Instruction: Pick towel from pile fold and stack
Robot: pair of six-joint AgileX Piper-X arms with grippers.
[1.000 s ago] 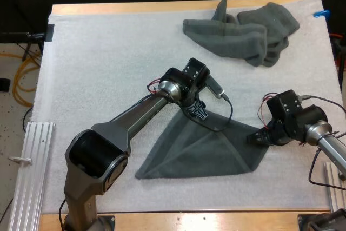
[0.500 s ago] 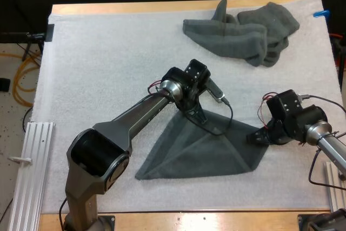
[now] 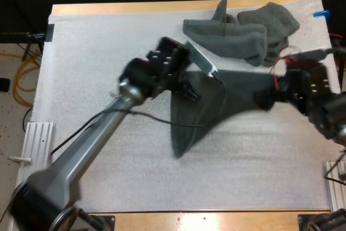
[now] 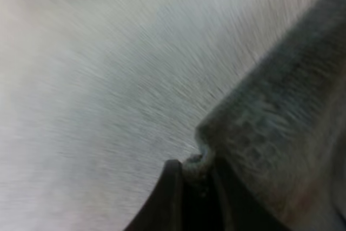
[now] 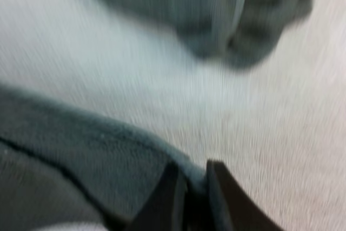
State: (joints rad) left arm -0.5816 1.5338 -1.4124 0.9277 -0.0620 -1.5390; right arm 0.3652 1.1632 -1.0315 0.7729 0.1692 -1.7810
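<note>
A dark grey-green towel (image 3: 216, 101) hangs stretched between my two grippers above the white mat (image 3: 97, 68), and its loose part droops to a point toward the table's front. My left gripper (image 3: 190, 91) is shut on the towel's left corner. In the left wrist view its gripper (image 4: 194, 169) pinches the towel (image 4: 281, 112) edge. My right gripper (image 3: 262, 100) is shut on the right corner, and the right wrist view shows that gripper (image 5: 192, 174) clamping the towel (image 5: 81, 155). A crumpled pile of towels (image 3: 243, 31) lies at the far right, also seen as the pile (image 5: 232, 20) beyond the held edge.
The wooden table edge (image 3: 135, 8) runs along the far side. A metal rail (image 3: 32, 150) lies off the mat's left side. Bare mat spreads below and to the left of the hanging towel.
The left gripper closed on the towel's far corner. Both arms then rose and swung toward the far side, lifting the towel off the mat where it had lain spread.
</note>
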